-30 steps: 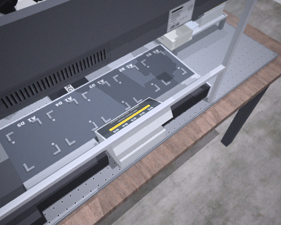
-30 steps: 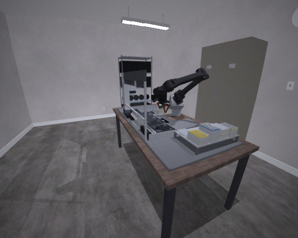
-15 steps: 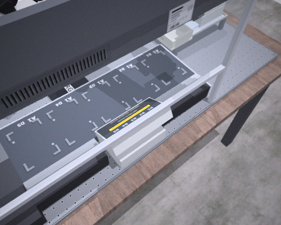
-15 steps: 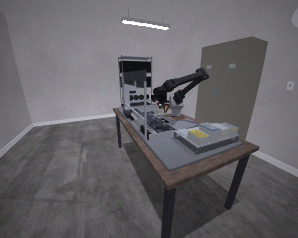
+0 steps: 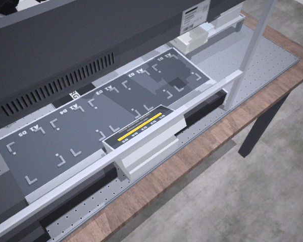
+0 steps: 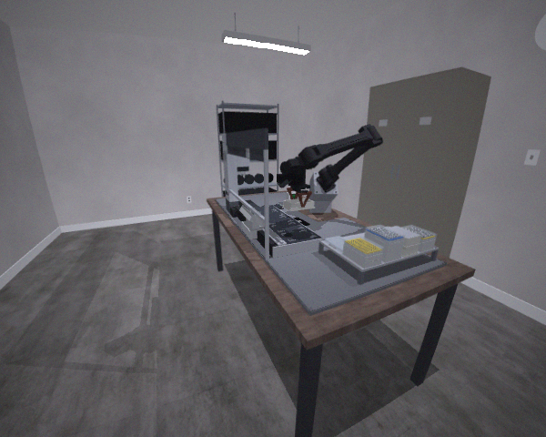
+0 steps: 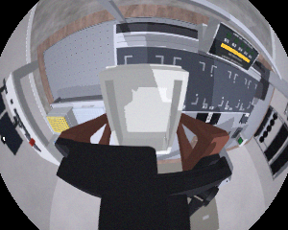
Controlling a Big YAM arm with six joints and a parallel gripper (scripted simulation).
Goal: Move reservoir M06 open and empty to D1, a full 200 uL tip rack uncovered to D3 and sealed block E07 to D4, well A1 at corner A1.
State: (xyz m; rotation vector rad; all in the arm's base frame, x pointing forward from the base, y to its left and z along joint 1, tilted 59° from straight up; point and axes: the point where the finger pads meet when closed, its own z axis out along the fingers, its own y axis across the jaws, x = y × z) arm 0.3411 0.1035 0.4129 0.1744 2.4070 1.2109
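Note:
My gripper (image 7: pixel 143 114) (image 6: pixel 298 199) is shut on a white open one-well reservoir (image 7: pixel 144 99) (image 6: pixel 292 204), gripping its two long sides. It holds the reservoir level in the air on the arm's side of the deck. In the top view the reservoir (image 5: pixel 192 39) shows as a pale block just past D1 (image 5: pixel 178 68), under the machine's overhang. The deck (image 5: pixel 76 140) has nothing in any of its bracket positions, D3 (image 5: pixel 115 103) and D4 (image 5: pixel 78 122) included. The SHELF (image 6: pixel 395 267) stands at the table's near right with a yellow tip rack (image 6: pixel 363 245), a blue one (image 6: pixel 384 233) and other labware.
A dark machine housing (image 5: pixel 68 52) overhangs the back of the deck. A white rail (image 5: pixel 146 135) and upright post (image 5: pixel 250 52) run along the deck's front. A panel with a yellow bar (image 5: pixel 140 126) sits at the front edge. The arm's shadow lies over D1 and D2.

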